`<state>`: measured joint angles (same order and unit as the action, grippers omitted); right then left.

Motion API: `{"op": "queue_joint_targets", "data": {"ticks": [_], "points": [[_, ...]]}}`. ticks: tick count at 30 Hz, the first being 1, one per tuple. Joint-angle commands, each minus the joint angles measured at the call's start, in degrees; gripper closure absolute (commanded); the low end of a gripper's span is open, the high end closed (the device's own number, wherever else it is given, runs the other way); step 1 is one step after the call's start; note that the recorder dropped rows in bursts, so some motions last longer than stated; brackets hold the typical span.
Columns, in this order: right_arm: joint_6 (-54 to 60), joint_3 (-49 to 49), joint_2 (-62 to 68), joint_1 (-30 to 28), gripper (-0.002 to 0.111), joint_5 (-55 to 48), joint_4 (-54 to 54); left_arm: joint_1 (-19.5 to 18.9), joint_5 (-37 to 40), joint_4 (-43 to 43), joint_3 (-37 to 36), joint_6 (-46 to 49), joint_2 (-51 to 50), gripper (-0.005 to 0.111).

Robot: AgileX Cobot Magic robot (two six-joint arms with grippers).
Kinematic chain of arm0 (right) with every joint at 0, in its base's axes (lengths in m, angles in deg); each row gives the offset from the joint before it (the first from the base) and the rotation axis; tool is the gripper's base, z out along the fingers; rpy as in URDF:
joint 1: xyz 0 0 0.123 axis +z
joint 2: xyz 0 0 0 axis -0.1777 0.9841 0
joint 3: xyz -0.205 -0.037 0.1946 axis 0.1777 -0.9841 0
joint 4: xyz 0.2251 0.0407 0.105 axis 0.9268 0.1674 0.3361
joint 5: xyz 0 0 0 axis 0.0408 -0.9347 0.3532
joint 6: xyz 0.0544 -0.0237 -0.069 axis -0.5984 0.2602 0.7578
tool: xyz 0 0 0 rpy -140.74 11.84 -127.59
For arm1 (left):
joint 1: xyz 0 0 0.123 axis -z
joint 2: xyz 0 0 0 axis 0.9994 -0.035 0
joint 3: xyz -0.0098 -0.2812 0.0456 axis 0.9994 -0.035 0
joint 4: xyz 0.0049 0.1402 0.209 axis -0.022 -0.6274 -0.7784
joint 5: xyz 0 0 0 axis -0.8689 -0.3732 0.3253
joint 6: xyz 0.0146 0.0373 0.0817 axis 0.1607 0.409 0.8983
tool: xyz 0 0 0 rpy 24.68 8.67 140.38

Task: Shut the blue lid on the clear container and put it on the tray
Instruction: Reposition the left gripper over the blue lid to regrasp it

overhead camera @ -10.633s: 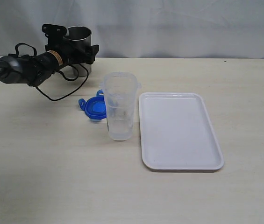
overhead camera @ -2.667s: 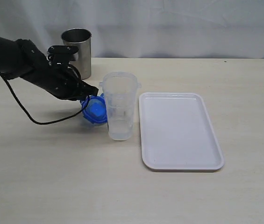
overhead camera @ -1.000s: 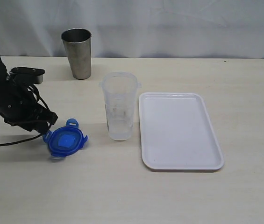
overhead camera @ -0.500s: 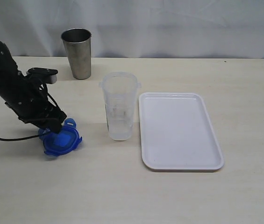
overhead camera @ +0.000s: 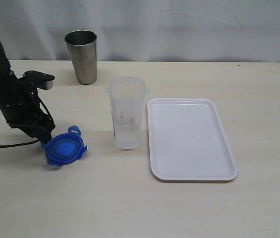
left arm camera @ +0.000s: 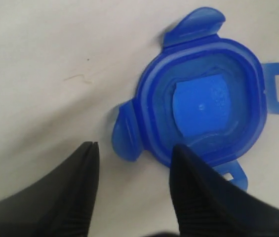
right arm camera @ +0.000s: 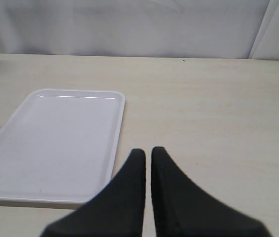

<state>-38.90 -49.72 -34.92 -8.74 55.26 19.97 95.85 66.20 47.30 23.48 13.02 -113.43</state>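
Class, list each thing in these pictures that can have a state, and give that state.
tray: flat on the table, nothing on it
clear container: upright, uncovered, beside the tray
blue lid: lying flat on the table, off the container
steel cup: upright, open-topped
left end effector: open, at the lid's edge
right end effector: shut, holding nothing

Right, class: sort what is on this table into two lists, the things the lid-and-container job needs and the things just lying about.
Job: blue lid, off the container; clear container, open-topped; tray; left gripper, open at the lid.
Lying about: steel cup, at the back.
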Motion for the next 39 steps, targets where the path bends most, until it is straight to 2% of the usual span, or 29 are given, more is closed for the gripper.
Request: {"op": "queue_joint_targets", "data": {"ticks": [1, 12, 22, 31, 39], "points": [[0.00, -0.18, -0.33, -0.02, 0.104, 0.17, -0.12, -0.10, -0.09, 1.97, 0.46, 1.20, -1.33, 0.064], [0.00, -0.18, -0.33, -0.02, 0.104, 0.17, -0.12, -0.10, -2.25, 5.01, 0.05, 2.30, -3.09, 0.064], [0.00, -0.18, -0.33, -0.02, 0.104, 0.19, 0.27, -0.10, -2.12, 4.07, -0.21, 2.46, -3.50, 0.064], [0.00, -0.18, -0.33, -0.02, 0.104, 0.19, 0.40, -0.10, -1.98, 4.07, -0.21, 2.46, -3.50, 0.090], [0.00, -0.18, -0.33, -0.02, 0.104, 0.19, 0.40, -0.10, -1.54, 2.85, -0.21, 2.67, -3.41, 0.095]]}}
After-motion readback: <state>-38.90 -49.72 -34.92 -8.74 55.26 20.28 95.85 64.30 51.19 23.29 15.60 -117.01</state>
